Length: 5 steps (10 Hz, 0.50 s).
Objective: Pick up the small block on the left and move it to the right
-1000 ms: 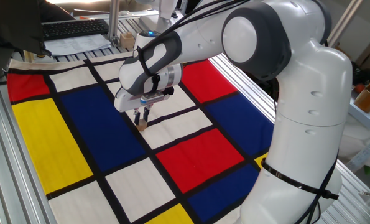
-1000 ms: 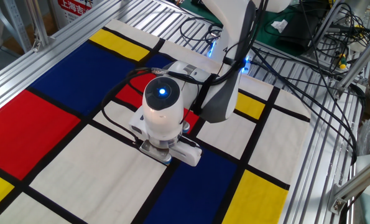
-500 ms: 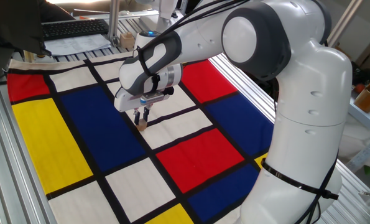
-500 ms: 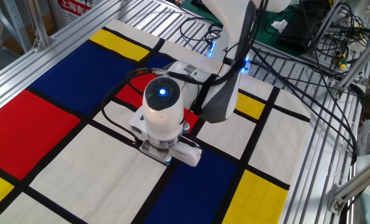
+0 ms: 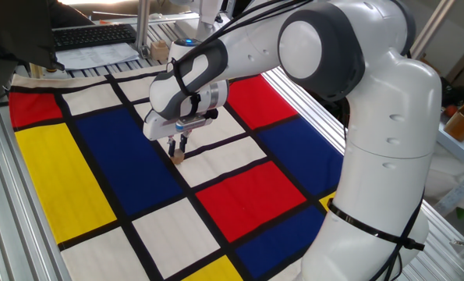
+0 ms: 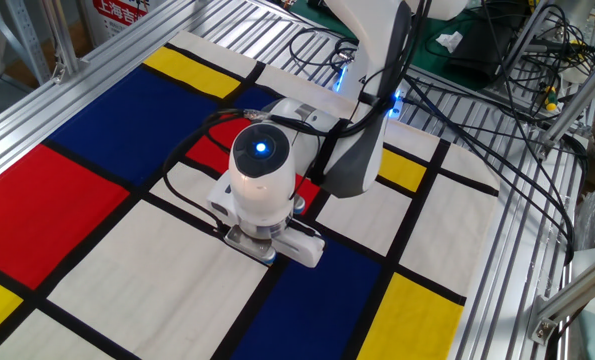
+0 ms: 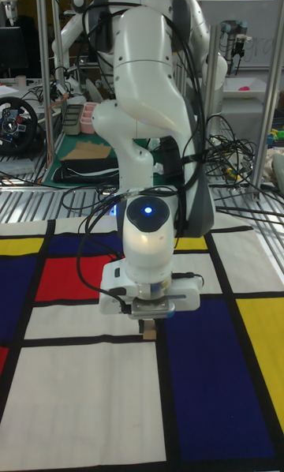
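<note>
The small block (image 5: 178, 156) is sitting right on the black stripe between a blue panel and a white panel of the checkered cloth (image 5: 76, 172), roughly mid-desk. It's a tiny tan cube, also spotted in the tall fixed view (image 7: 147, 332) poking out just under the hand. The hand (image 5: 178, 147) is pointed straight down over it, with the dark fingers (image 5: 183, 143) set narrow and reaching down to the block's top on either side. Whether the block is actually pinched or only framed can't really be told, since the fingers are small in that view. In the other fixed view the block is fully hidden behind the wrist (image 6: 260, 180), where a blue light is lit. A keyboard (image 5: 95, 34) is seen past the cloth's far edge.
</note>
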### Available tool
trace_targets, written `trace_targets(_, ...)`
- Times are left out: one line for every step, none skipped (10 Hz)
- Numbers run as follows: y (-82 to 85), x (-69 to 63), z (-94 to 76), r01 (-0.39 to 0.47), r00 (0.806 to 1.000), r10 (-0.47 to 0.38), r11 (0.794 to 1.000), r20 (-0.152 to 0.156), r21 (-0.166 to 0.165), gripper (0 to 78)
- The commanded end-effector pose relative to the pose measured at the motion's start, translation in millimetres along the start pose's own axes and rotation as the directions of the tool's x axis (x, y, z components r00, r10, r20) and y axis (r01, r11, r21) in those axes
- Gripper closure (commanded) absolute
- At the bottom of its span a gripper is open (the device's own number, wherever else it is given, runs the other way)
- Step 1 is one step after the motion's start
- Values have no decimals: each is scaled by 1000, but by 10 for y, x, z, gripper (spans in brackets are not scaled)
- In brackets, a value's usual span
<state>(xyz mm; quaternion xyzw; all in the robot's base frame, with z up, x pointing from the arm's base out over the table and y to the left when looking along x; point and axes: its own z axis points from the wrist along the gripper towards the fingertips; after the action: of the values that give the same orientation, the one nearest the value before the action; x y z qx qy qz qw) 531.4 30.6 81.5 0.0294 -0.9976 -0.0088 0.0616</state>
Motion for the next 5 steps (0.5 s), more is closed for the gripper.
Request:
trace_targets(-1, -8, -10, 0, 1000, 0, 1000, 3, 11, 764)
trace_targets(0, -6, -8, -3, 1000, 3, 1000, 4, 11, 764)
trace_targets(0, -6, -7, -5, 1000, 5, 1000, 5, 11, 764)
trace_targets(0, -7, -1, -9, 1000, 8, 1000, 6, 8, 764)
trace_targets(0, -8, 4, -8, 1000, 8, 1000, 6, 7, 764)
